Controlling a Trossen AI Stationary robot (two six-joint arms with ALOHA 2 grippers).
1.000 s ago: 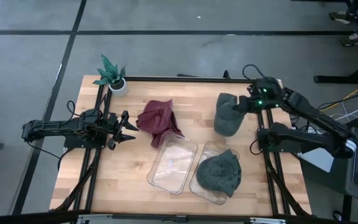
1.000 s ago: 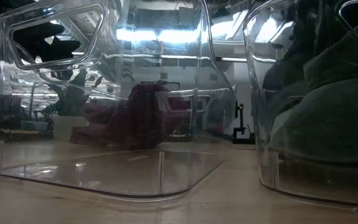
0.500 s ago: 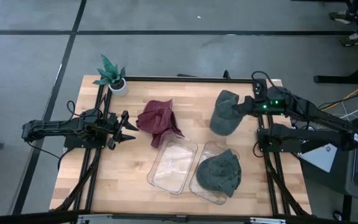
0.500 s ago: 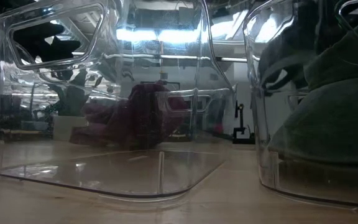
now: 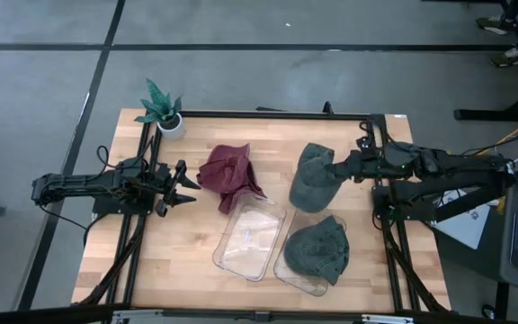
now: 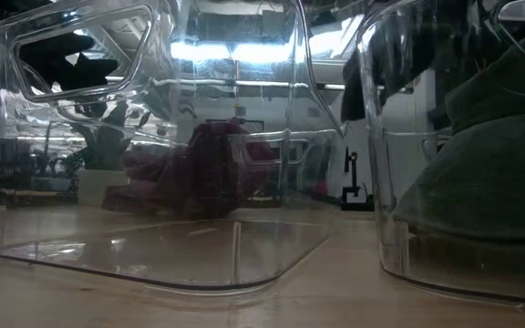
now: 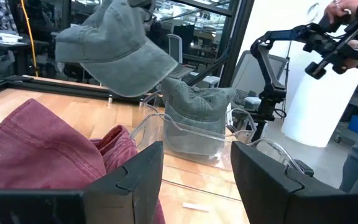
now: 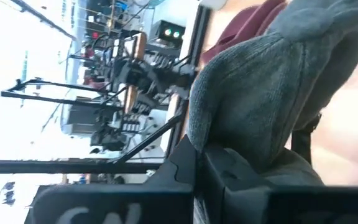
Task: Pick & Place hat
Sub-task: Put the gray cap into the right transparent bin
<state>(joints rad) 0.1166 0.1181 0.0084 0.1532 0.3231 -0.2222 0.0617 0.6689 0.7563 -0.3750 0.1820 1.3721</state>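
My right gripper is shut on a grey-green cap, which hangs in the air above the table in the left wrist view, just beyond the clear bins. A second grey-green hat lies in the right clear bin. A maroon hat lies crumpled on the table beside the left clear bin. My left gripper waits open near the table's left edge, pointing at the maroon hat. My right gripper pinches the cap between its two fingers at the crown's edge, on the side facing the table's right. The fingers come in about level from the right. The cap is lifted clear and hangs beside and below them, its brim drooping.
A small potted plant stands at the far left corner. The black frame rails run along both sides of the table. Bare wood lies in front of the left bin and at the near left. A person stands beyond the table's right side.
My right gripper has carried the grey-green cap from the far right part of the table toward the left and a little nearer, and the arm has stretched out higher. The cap now hangs just beyond the right bin. The left arm has kept still.
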